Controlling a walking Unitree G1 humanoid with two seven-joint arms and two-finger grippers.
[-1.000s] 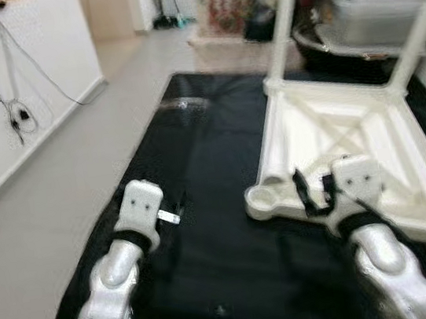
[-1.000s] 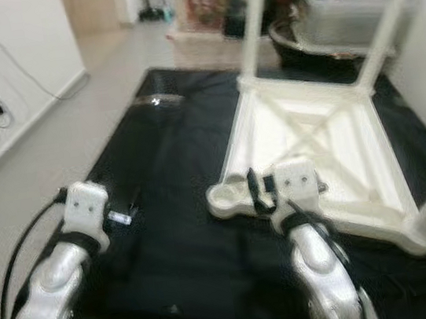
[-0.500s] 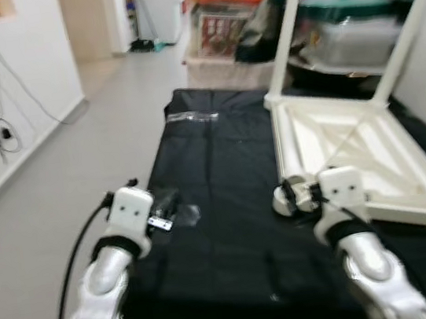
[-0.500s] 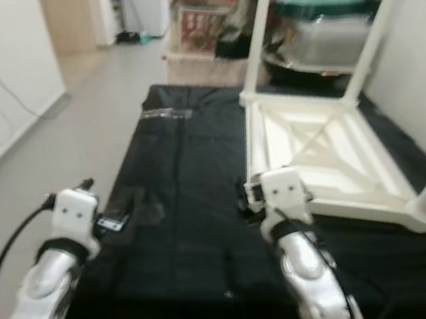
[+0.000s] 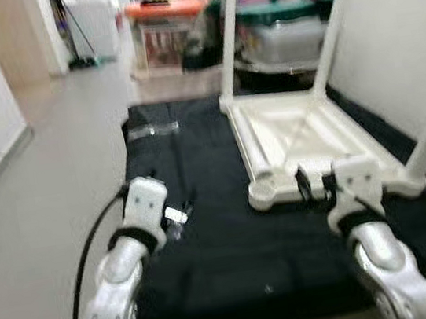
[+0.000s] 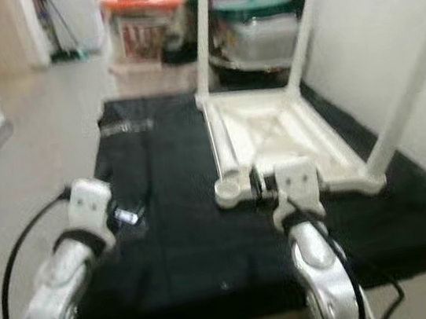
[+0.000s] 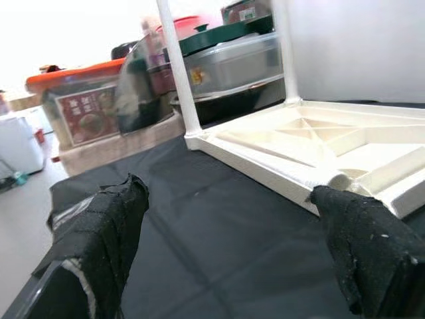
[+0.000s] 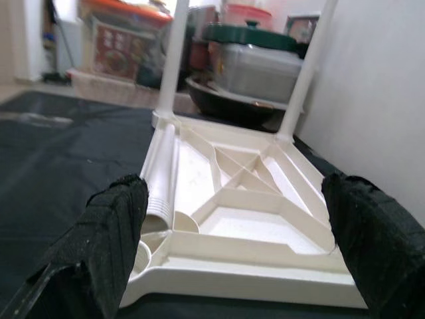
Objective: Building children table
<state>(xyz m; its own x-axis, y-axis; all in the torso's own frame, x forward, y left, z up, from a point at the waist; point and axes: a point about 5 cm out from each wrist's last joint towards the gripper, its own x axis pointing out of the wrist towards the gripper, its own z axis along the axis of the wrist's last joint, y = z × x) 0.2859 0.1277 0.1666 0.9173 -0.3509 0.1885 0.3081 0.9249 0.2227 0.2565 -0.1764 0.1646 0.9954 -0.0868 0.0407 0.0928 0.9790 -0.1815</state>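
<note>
- While the view has swung since a second ago, the upturned children's table (image 5: 312,133) lies unmoved on the black mat (image 5: 216,238).
- Right gripper (image 8: 232,259) faces its empty corner socket (image 5: 269,191), fingers spread, released.
- Left gripper (image 7: 226,246) likewise spread, holding nothing.

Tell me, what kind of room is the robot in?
Probably a room in a home: a white table lies upside down on a black mat, with storage boxes stacked behind and a doorway beyond.

A black cloth (image 5: 212,263) spread over a table top (image 5: 36,200) carries an upturned white table (image 5: 305,138).
</note>
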